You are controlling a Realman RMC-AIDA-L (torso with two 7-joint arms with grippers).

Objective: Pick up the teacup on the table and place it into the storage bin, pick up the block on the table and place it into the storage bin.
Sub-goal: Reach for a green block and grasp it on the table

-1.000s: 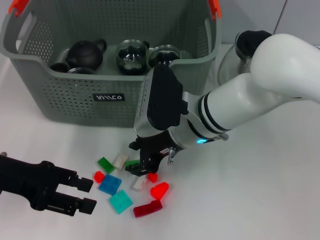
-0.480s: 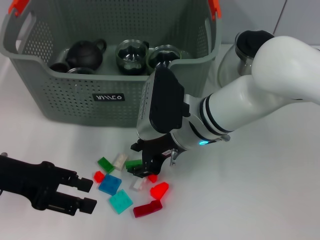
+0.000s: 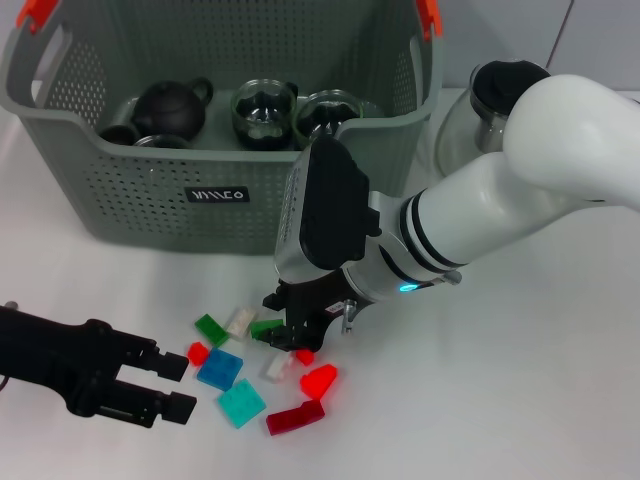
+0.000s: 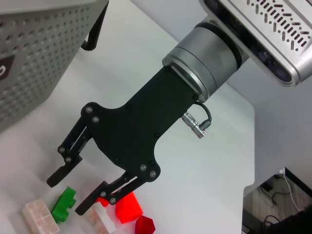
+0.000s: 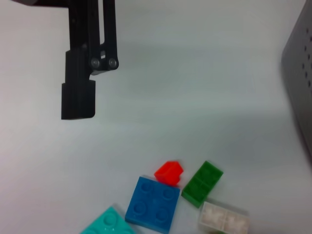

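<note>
The storage bin (image 3: 150, 200) stands at the back of the table, with two glass cups (image 3: 265, 112) and a black teapot (image 3: 170, 108) inside it. No teacup shows on the table itself. Several small blocks lie in front of the bin. My right gripper (image 3: 285, 338) hangs low over them, open, its fingers (image 4: 61, 173) on either side of a small green block (image 4: 65, 204) without gripping it. My left gripper (image 3: 180, 387) is open at the lower left, just left of the blocks, and holds nothing.
Around the green block lie a blue block (image 3: 220, 369), a teal one (image 3: 241, 403), red ones (image 3: 318, 380), clear ones (image 3: 240, 320) and a second green one (image 3: 211, 329). A glass teapot (image 3: 490, 100) stands right of the bin, behind my right arm.
My right gripper has closed a little and shifted slightly right over the green block, staying partly open. The left gripper has not moved.
</note>
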